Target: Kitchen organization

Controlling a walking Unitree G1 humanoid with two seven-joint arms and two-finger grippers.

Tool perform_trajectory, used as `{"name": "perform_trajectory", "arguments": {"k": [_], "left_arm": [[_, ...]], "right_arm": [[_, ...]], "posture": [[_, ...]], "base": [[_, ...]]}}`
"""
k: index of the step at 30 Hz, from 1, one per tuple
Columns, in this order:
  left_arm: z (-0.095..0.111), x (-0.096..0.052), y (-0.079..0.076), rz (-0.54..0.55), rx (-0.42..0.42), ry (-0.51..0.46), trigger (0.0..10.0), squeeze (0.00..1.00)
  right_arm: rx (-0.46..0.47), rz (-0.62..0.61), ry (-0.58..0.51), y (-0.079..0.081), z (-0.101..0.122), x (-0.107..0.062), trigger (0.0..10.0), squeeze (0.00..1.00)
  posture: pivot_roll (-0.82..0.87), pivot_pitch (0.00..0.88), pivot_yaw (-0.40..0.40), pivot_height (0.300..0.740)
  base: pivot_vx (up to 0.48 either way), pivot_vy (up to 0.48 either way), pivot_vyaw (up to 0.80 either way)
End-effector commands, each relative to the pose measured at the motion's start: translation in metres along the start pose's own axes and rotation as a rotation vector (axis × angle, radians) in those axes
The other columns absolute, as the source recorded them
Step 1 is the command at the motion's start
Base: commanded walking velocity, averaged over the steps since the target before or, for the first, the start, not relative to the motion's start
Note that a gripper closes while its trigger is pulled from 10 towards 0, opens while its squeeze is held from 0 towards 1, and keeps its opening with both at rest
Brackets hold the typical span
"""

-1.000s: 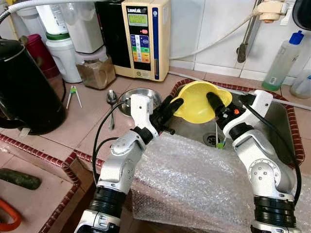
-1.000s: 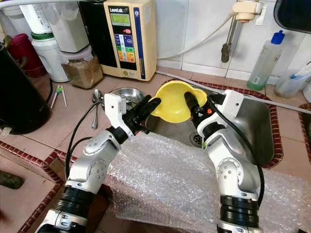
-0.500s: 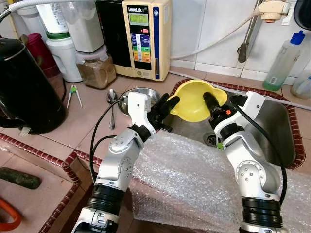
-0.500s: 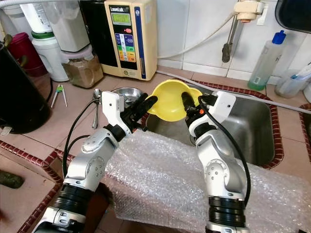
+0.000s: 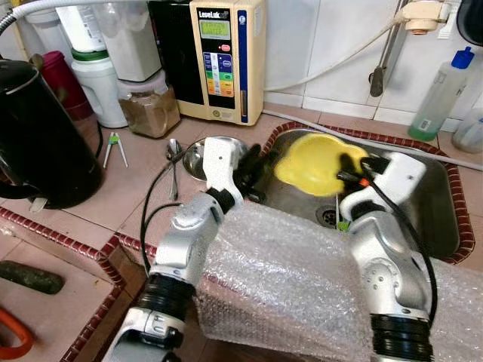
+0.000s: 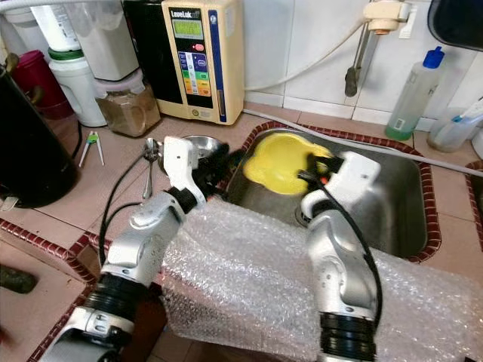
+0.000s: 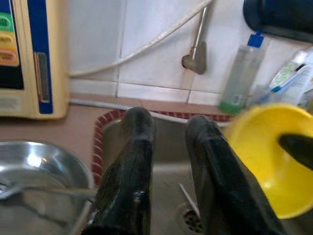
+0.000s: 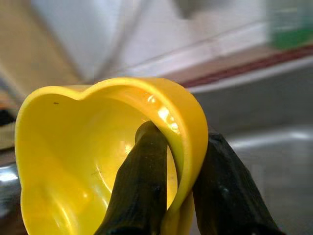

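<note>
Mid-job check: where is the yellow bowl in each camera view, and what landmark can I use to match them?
Left eye view: yellow bowl over the sink's back left part.
Right eye view: bowl at centre, over the sink.
Left wrist view: bowl beside the left hand.
Right wrist view: bowl, rim pinched by the right hand.
Shared landmark: the sink.

My head cameras are looking down at the sink (image 5: pixel 438 196) from above; both wrist cameras are looking close along their fingers, sharing the yellow bowl (image 8: pixel 98 161).
</note>
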State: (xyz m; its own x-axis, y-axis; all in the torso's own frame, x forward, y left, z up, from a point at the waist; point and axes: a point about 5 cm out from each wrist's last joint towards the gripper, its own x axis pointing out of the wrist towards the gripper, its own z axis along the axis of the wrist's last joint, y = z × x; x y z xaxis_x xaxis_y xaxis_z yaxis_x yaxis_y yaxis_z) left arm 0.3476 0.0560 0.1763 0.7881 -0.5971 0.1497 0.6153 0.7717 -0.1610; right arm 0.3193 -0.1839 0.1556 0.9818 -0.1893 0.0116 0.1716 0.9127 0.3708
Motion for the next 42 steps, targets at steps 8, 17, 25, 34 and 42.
{"name": "perform_trajectory", "arguments": {"k": [8, 17, 25, 34, 42], "left_arm": [[-0.016, -0.003, 0.006, -0.040, 0.095, 0.168, 10.0, 1.00], [-0.037, -0.015, 0.009, -0.068, 0.133, 0.332, 10.0, 1.00], [-0.038, -0.017, 0.012, -0.048, 0.147, 0.351, 10.0, 1.00], [-0.035, -0.015, 0.016, -0.001, 0.162, 0.327, 10.0, 1.00], [-0.035, -0.018, 0.021, 0.037, 0.161, 0.322, 10.0, 1.00]], "right_arm": [[-0.113, -0.212, -0.036, -0.020, 0.001, 0.014, 0.0, 0.00], [-0.209, -0.427, -0.002, -0.058, -0.005, 0.016, 0.0, 0.00], [-0.205, -0.408, 0.023, -0.053, -0.015, 0.018, 10.0, 1.00], [-0.250, -0.320, 0.028, -0.044, -0.019, 0.019, 10.0, 1.00], [-0.081, -0.228, 0.099, -0.031, -0.029, 0.019, 10.0, 1.00]], "posture": [[-0.07, 0.035, 0.109, 0.740], [-0.06, 0.040, 0.096, 0.740], [-0.05, 0.035, 0.089, 0.740], [-0.05, 0.049, 0.079, 0.740], [-0.05, 0.049, 0.073, 0.740]], "base": [[0.000, 0.000, 0.00], [0.000, 0.000, 0.00], [0.000, 0.000, 0.00], [0.000, 0.000, 0.00], [0.000, 0.000, 0.00]]}}
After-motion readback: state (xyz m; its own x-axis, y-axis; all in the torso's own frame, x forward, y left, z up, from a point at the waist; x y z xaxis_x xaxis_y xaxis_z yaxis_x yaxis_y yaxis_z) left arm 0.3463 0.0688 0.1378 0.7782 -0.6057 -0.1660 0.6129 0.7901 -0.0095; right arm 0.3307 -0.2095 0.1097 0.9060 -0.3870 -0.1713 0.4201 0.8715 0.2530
